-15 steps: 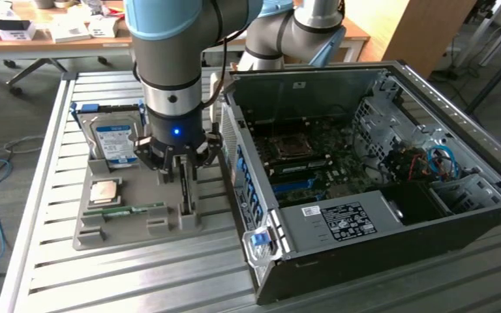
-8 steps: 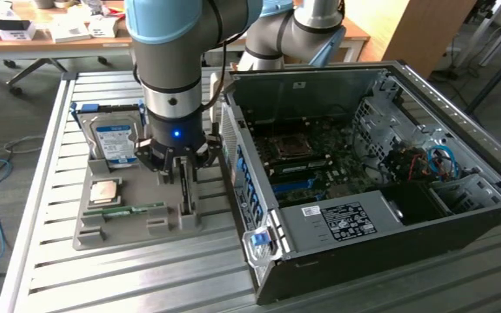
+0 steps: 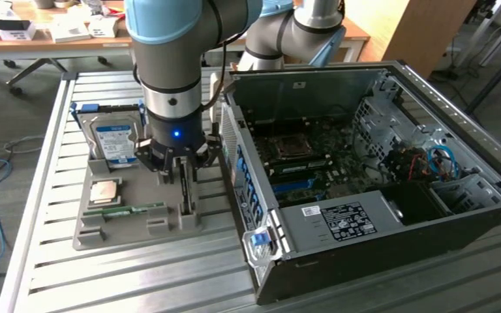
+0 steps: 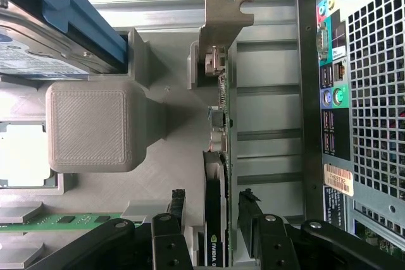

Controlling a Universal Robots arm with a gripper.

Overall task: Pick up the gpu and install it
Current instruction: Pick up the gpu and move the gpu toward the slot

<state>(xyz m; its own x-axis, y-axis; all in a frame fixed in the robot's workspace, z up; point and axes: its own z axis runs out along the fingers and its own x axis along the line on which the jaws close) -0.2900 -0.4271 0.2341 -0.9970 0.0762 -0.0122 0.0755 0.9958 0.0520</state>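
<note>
in holder point(image 4: 88, 121): gpu point(image 4: 218, 169) on edge, long axis along case point(image 4: 373, 93) rear, bracket point(image 4: 224, 11) farthest; fingers point(image 4: 248, 210) wide astride.

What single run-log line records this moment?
fingers: open, either side of gpu | gpu: on edge in grey holder, unlifted | computer case: open

My gripper point(image 3: 183, 175) is black, under the grey arm point(image 3: 170, 65) with 1 blue light and a pale blue cap. Between my black fingers point(image 4: 176, 222), the gpu point(image 4: 218, 156) shows a green board edge, a black cover with a small green logo, and a silver bracket.

In the exterior view:
- At 10 o'clock from me, the hard drive point(image 3: 115, 140) is silver with a blue-and-white label.
- At 8 o'clock, the memory stick point(image 3: 133, 210) is green on the grey tray point(image 3: 94, 236).
- At 3 o'clock, the computer case point(image 3: 390, 222) is black, with a white label, blue slots, and red and blue cables.

The table point(image 3: 146, 280) is pale grey, striped by slats.
</note>
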